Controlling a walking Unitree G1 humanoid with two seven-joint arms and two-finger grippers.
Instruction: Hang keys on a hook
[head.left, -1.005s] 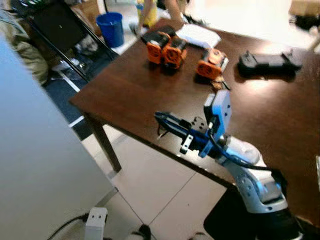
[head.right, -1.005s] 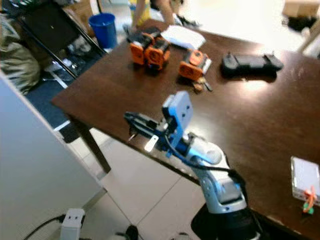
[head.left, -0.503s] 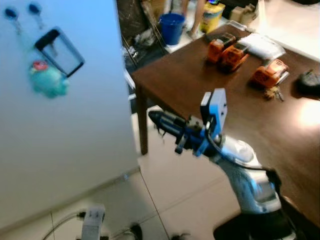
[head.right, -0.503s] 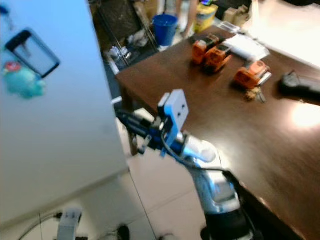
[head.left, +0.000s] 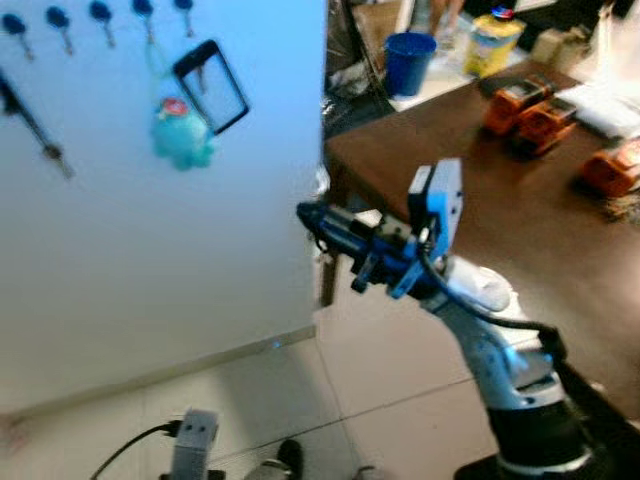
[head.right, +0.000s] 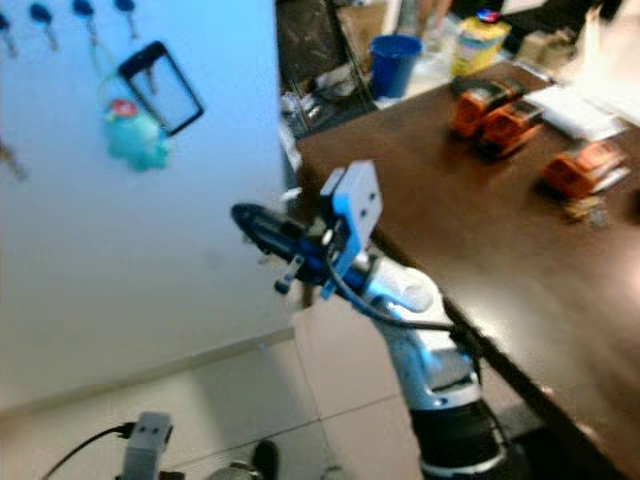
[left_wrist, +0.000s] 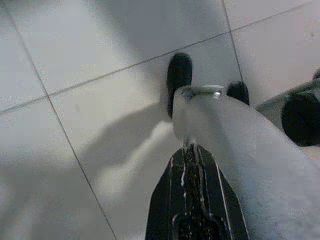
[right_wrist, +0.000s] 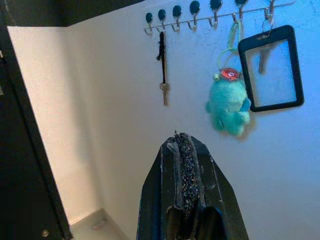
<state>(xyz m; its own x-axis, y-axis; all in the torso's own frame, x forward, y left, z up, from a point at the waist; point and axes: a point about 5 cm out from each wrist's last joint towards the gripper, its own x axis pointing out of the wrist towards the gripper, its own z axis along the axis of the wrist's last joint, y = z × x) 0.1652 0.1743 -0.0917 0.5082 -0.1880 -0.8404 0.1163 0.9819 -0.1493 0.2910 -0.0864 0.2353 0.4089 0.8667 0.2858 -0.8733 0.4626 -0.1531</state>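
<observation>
Approach step: the right gripper, fingers clenched together, is pointed below the hooks; raising toward them is needed.

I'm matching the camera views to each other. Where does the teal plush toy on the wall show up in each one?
Left eye view: teal plush toy, upper left.
Right eye view: upper left.
Right wrist view: right of centre.
Shared landmark: the black badge holder hanging beside it.
</observation>
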